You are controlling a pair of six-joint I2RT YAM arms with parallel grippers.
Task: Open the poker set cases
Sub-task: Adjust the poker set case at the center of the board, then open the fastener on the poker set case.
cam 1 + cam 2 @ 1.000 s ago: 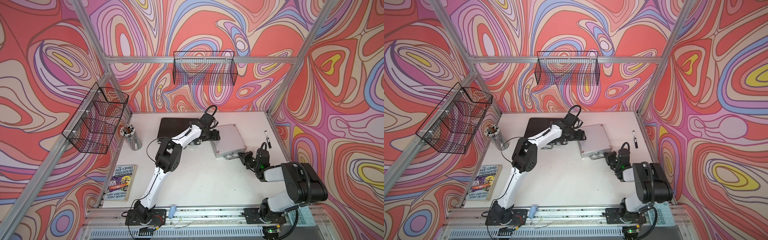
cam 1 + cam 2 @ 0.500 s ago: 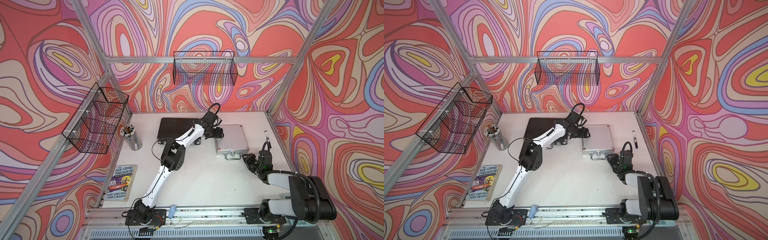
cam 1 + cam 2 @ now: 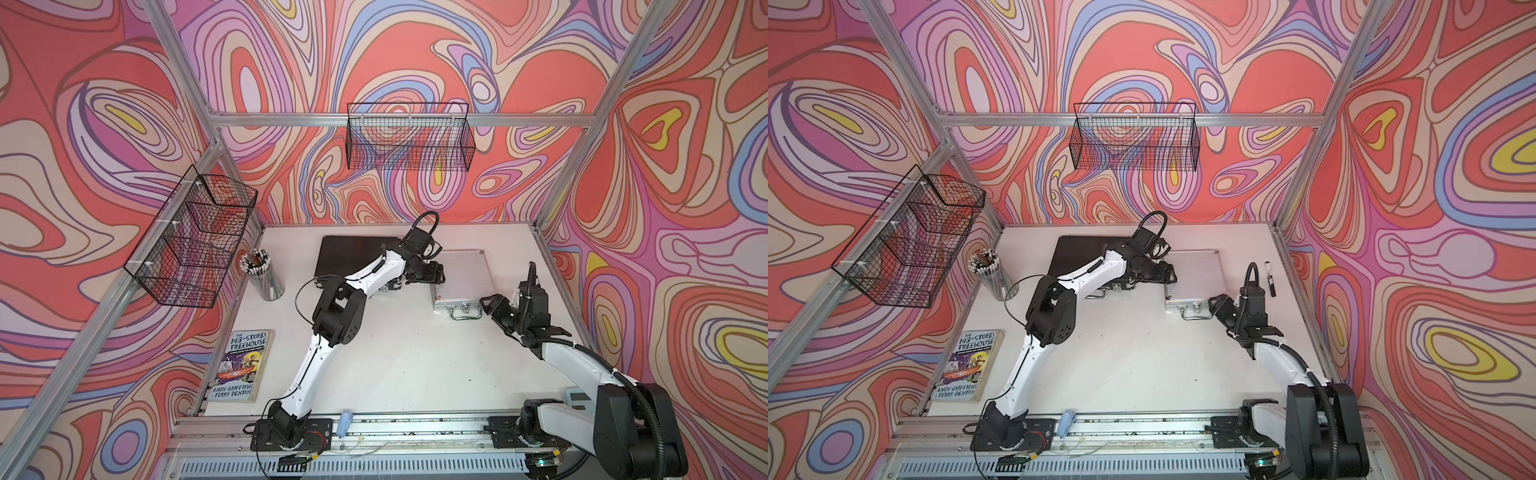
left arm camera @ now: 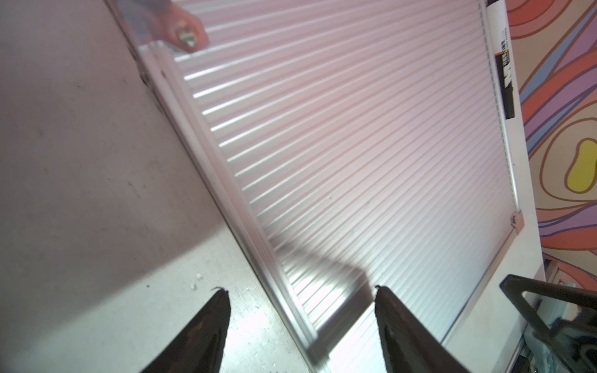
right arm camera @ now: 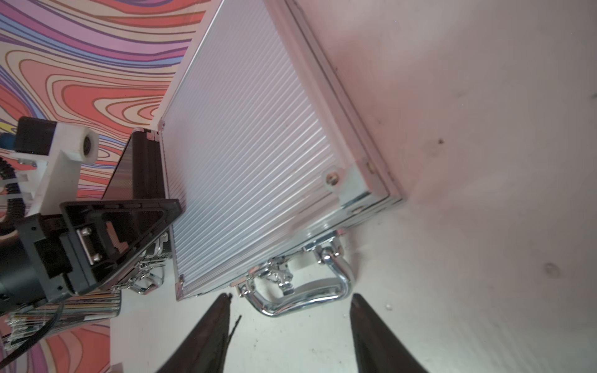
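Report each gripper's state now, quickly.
Left gripper: open, holding nothing, astride the edge of the ribbed silver aluminium case.
Right gripper: open, holding nothing, facing that case's chrome handle.

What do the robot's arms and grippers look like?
The left arm and right arm have white links and black joints. A thin black cable loops off the left one; a ribbed black hose follows the right. Black tapered fingers on left gripper and right gripper.

Bright even light, soft shadows; wrist views mostly clear
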